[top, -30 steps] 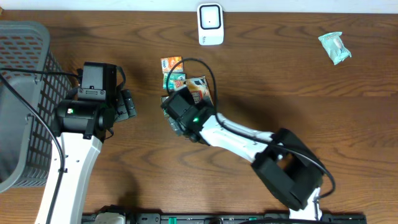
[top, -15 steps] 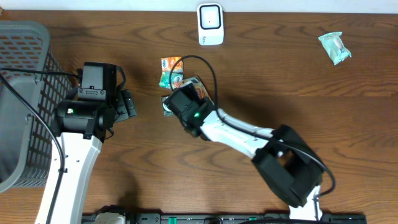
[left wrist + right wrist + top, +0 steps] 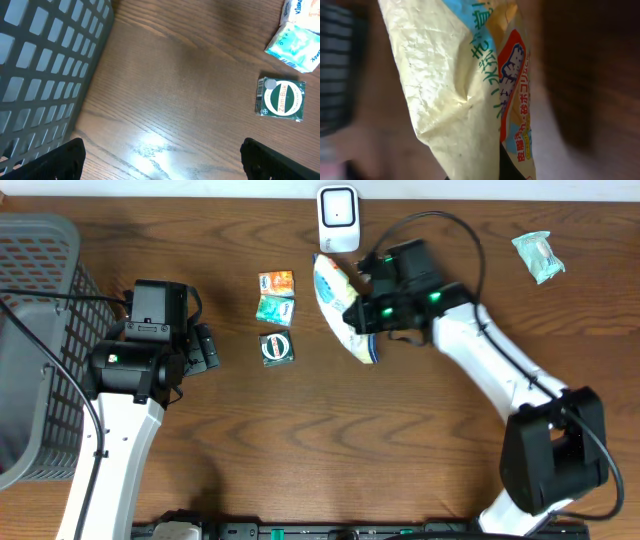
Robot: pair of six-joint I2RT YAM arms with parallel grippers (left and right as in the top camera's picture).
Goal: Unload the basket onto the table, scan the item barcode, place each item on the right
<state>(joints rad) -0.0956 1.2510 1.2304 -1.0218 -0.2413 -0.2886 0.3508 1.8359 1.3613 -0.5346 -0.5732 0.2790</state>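
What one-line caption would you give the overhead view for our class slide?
Right gripper holds a pack of cleaning wipes just below the white scanner, while the open left gripper sits beside the grey basket.

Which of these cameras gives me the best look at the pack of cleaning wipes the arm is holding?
The overhead view: it shows the whole pack, held by the right gripper near the scanner. The right wrist view shows only part of it, very close, with printed writing. The left wrist view misses it.
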